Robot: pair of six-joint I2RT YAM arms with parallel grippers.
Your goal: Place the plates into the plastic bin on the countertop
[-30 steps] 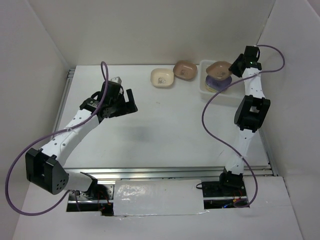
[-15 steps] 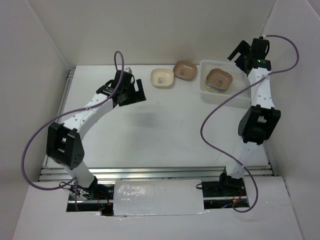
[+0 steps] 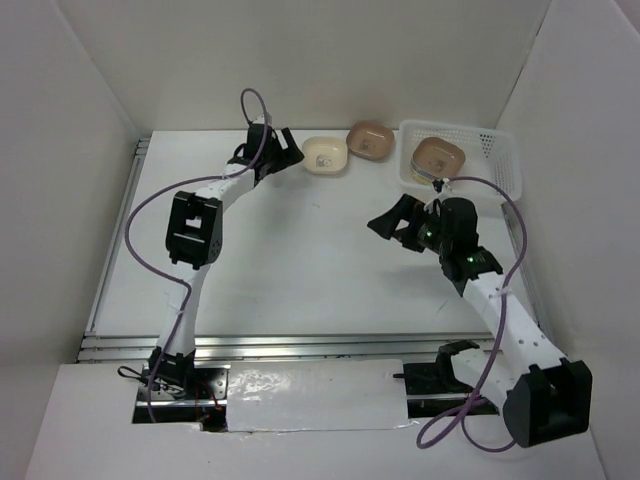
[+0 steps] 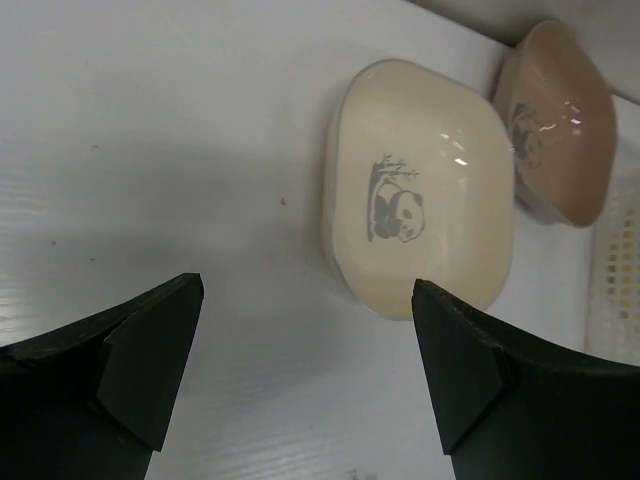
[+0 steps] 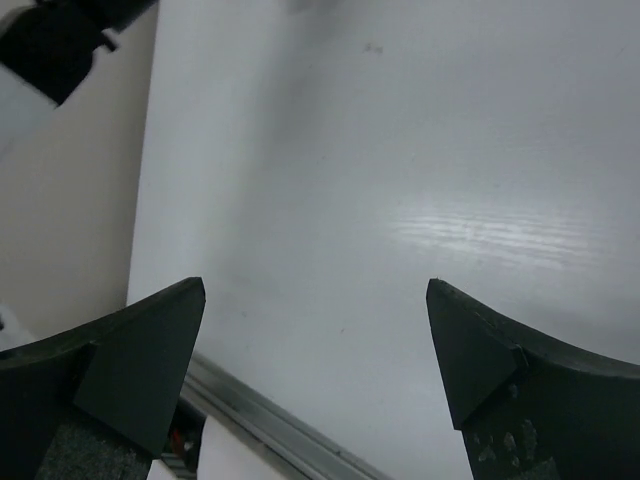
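Top external view: left gripper is seen at upper centre of frame, just left of a cream plate, w/ its tips pointed toward that plate. Whether they touch can't be told from this angle. A brown plate is set just right of the cream one & slightly higher in frame. It lies just beside the plastic bin, which is placed at upper right. In the bin's left half a second brown plate is seen on top of a stack. Edges of other plates are shown under it, but the count can't be read. Right gripper is held right of centre over bare countertop, just below the bin in frame and well apart from both loose plates.

Left wrist view: jaws are spread wide and nothing is held between the fingers. The cream plate is framed ahead of the gap, flat on the white surface & not touched. A grey panda motif is printed at its centre. The brown plate is seen at upper right, close beside the cream one, w/ bin lattice at the right edge.

Right wrist view: jaws are likewise spread wide, nothing gripped. Only white surface is seen ahead, w/ a metal rail at lower left and part of the left arm in the upper left corner.
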